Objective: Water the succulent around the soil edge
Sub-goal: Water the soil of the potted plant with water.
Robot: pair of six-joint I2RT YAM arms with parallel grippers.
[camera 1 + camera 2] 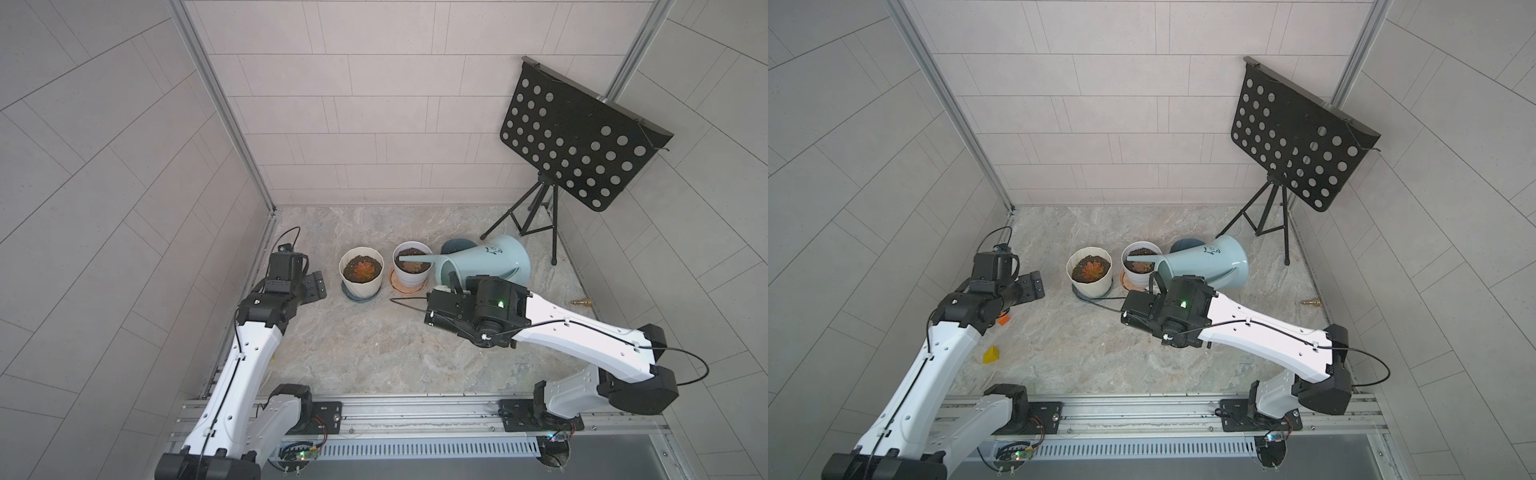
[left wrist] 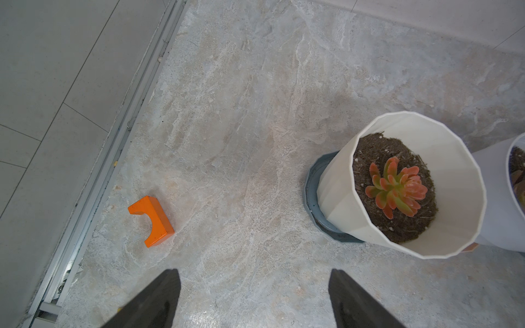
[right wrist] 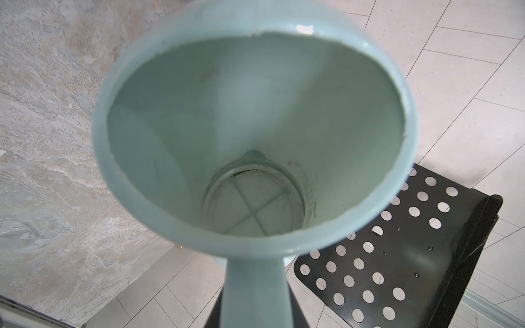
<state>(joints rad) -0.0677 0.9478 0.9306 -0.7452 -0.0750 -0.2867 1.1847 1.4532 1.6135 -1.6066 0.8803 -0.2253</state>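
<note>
A light blue watering can (image 1: 494, 259) hangs tipped over. Its long spout (image 1: 415, 258) reaches across the soil of a round white pot (image 1: 409, 277) on a terracotta saucer. My right gripper (image 1: 454, 286) is shut on the can's handle; the right wrist view looks straight into the can's mouth (image 3: 255, 127). Left of the white pot stands a cream faceted pot (image 1: 345, 266) holding an orange-green succulent (image 2: 397, 190) in dark soil, on a grey-blue saucer. My left gripper (image 2: 255, 298) hovers open and empty, well above the floor left of the cream pot.
A black perforated music stand (image 1: 582, 141) on a tripod stands at the back right. An orange block (image 2: 152, 220) and a yellow wedge (image 1: 991, 355) lie near the left wall rail. A brass fitting (image 1: 582, 302) lies by the right wall. A dark round object (image 1: 455, 245) sits behind the can.
</note>
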